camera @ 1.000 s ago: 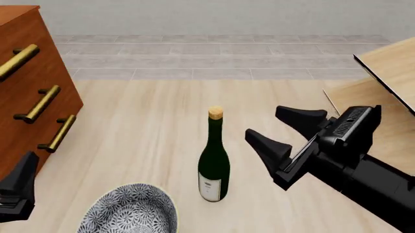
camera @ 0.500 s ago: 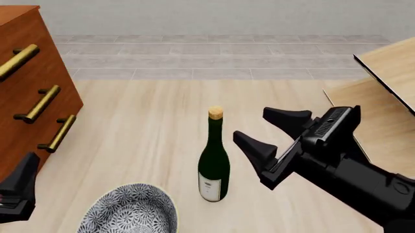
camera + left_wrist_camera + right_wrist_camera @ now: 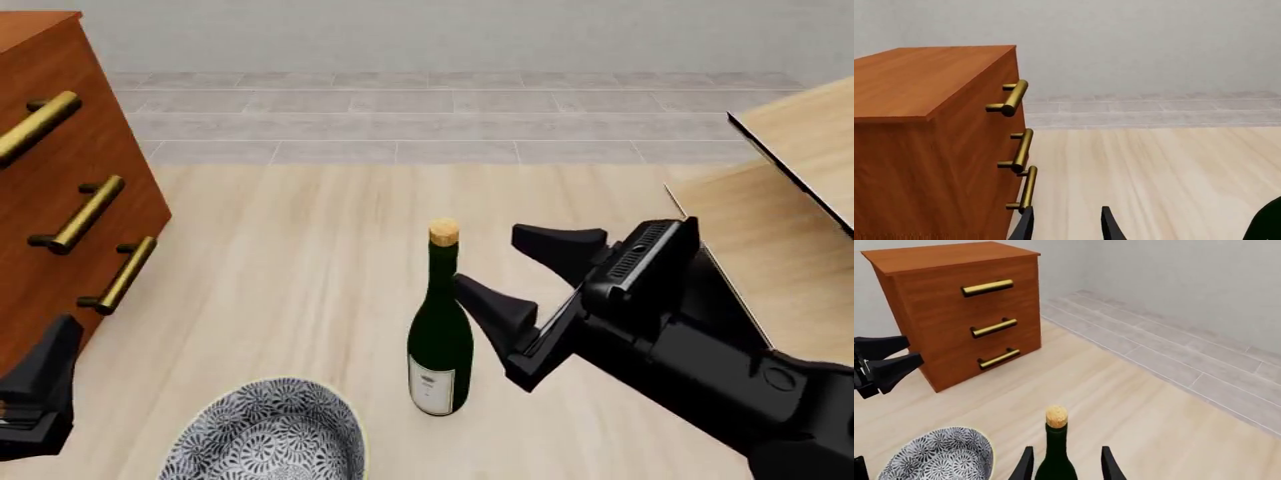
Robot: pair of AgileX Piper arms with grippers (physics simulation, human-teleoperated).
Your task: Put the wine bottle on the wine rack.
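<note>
The wine bottle stands upright on the table, dark green with a tan cork and a white label. My right gripper is open just right of its neck. In the right wrist view the bottle lines up with the gap between the fingers, and I cannot tell whether they touch it. The wine rack of tan slanted panels stands at the right edge. My left gripper is open and empty at the near left, and also shows in its wrist view.
A reddish-brown drawer cabinet with brass handles stands at the left, close to my left gripper. A patterned grey bowl sits at the near edge, left of the bottle. The cabinet and bowl also show in the right wrist view.
My right gripper has moved left toward the bottle, staying open, and its fingertips now reach the bottle's neck. The bottle and left arm have not moved.
</note>
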